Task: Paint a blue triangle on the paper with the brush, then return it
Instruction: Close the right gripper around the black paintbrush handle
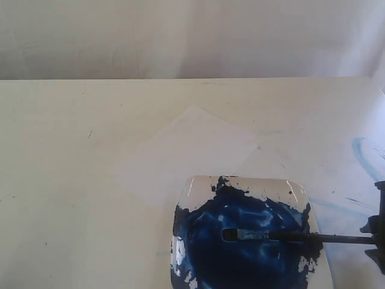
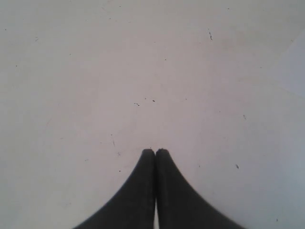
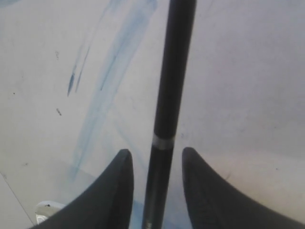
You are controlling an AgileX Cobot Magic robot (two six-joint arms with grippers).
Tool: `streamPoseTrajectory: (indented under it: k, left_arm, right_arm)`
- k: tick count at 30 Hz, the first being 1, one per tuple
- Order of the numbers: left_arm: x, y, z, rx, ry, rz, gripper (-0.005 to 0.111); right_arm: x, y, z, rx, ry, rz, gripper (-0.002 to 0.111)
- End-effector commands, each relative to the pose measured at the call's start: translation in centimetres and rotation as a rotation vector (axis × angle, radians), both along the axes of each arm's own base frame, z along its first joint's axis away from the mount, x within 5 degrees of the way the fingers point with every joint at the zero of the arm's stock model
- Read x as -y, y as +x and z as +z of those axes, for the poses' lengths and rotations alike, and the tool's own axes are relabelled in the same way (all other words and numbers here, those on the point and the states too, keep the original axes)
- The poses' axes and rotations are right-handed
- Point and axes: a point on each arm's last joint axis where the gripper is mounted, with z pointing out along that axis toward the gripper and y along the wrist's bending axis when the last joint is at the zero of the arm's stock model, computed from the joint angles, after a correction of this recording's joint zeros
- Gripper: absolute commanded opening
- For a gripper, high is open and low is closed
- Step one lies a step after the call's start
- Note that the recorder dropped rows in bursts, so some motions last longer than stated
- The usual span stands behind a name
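Observation:
The white paper [image 1: 192, 150] lies turned like a diamond in the middle of the cream table. No blue triangle shows on it in any view. The brush [image 1: 301, 237] lies flat with its blue tip [image 1: 231, 234] in the paint of the white dish [image 1: 198, 189]. Its black handle [image 3: 176, 71] runs right to my right gripper [image 1: 379, 235]. In the right wrist view that gripper [image 3: 157, 150] is open, with the handle between its fingers and a gap on each side. My left gripper [image 2: 155, 151] is shut on nothing above bare table and does not appear in the exterior view.
Pale blue curved smears [image 1: 364, 150] mark the table right of the paper, and streaks [image 3: 114, 71] show beside the handle. The dish sits at the near edge, overlapping the paper's near corner. The table's far edge [image 1: 180, 79] meets a pale backdrop.

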Motion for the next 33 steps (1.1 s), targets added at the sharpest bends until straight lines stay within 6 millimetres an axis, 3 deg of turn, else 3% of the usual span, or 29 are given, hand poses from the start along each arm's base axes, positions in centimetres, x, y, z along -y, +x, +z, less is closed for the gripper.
streamPoseTrajectory:
  k: [1, 17, 23, 26, 31, 33]
  left_arm:
    - [0.0, 0.0, -0.2, -0.01, -0.006, 0.004, 0.0]
    - [0.0, 0.0, -0.2, -0.01, -0.006, 0.004, 0.0]
    - [0.0, 0.0, -0.2, -0.01, -0.006, 0.004, 0.0]
    - [0.0, 0.0, -0.2, -0.01, -0.006, 0.004, 0.0]
    - [0.0, 0.0, -0.2, -0.01, -0.006, 0.004, 0.0]
    - [0.0, 0.0, -0.2, -0.01, -0.006, 0.004, 0.0]
  right_arm:
    - [-0.1, 0.0, 0.0, 0.001, -0.006, 0.012, 0.033]
    - [-0.1, 0.0, 0.0, 0.001, -0.006, 0.012, 0.014]
    - [-0.1, 0.0, 0.0, -0.007, 0.013, -0.013, 0.0]
    - [0.0, 0.0, 0.1, 0.008, 0.008, -0.018, 0.0]
    - [0.1, 0.0, 1.2, 0.075, 0.017, -0.02, 0.0]
    - [0.1, -0.3, 2.7, 0.16, 0.031, -0.02, 0.0]
